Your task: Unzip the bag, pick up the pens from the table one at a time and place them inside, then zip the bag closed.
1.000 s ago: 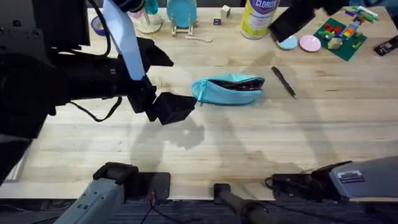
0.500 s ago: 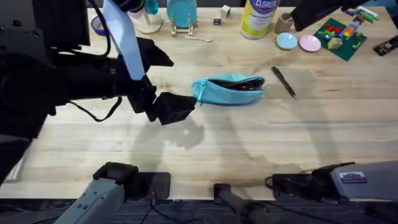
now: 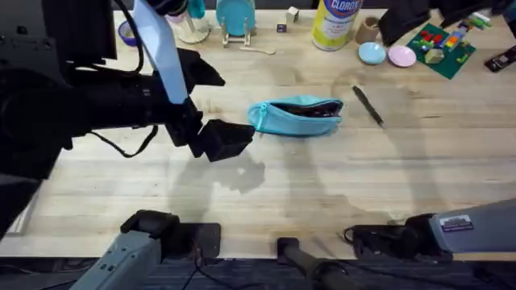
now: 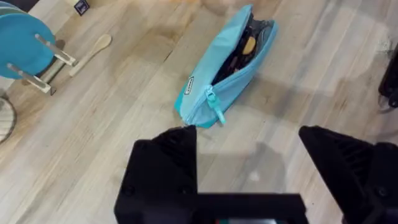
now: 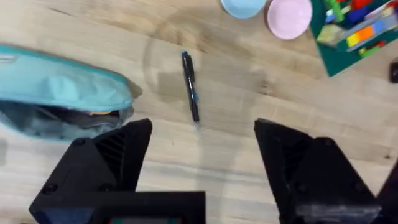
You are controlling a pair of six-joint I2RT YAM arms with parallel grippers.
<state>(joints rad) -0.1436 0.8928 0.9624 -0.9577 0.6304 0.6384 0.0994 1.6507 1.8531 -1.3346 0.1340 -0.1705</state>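
The light blue bag [image 3: 297, 118] lies unzipped in the middle of the table [image 3: 322, 185], dark things showing through its open top. In the left wrist view the bag [image 4: 219, 74] lies just past my open left gripper [image 4: 249, 165], zipper pull toward the fingers. That left gripper [image 3: 230, 138] hovers close to the bag's left end. One dark pen [image 3: 368, 105] lies on the wood to the right of the bag. My right gripper [image 5: 199, 165] is open above the pen [image 5: 190, 94], with the bag's end [image 5: 68, 93] beside it. The right arm [image 3: 407, 18] looms dark at the top right.
Along the back edge stand a yellow wipes tub [image 3: 334, 22], a blue dish on a rack [image 3: 235, 16], a wooden spoon [image 3: 258, 50], small blue [image 3: 372, 54] and pink [image 3: 401, 55] dishes and a green plate of bricks [image 3: 442, 44].
The right arm has shifted to the right in the overhead view, uncovering the tan cup. The left arm, bag and pen have not moved.
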